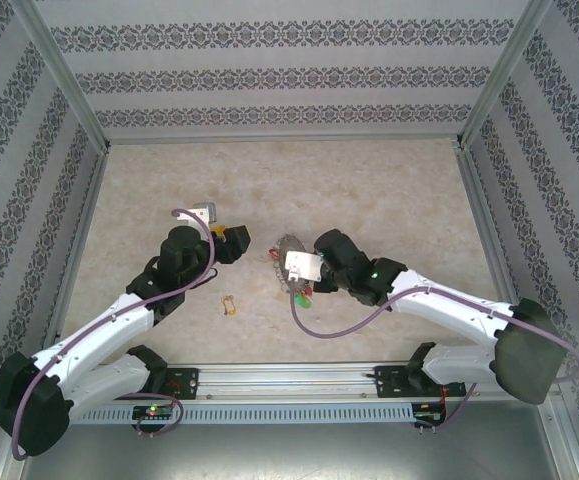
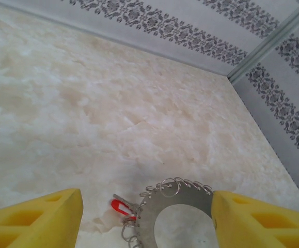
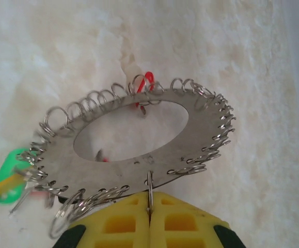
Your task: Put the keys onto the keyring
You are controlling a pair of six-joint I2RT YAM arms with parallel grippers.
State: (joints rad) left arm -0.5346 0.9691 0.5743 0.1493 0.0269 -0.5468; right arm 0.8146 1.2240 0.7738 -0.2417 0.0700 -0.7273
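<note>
Right up close, the right jaws are pressed tight together on the edge of the keyring [image 3: 203,132]. It is a flat metal ring with lots of little wire loops round its rim. They hold it tilted up from the surface [image 1: 369,190], I think so the other arm can reach the loops. A key with a red tag [image 2: 120,206] sits just beside the ring's edge. I cannot tell if it is hooked on. A green tag [image 3: 10,165] hangs from the ring. The left jaws are spread wide, well short of the ring, pinching nothing. The key with the tan tag [image 1: 230,303] lies alone on the surface, near the left arm.
</note>
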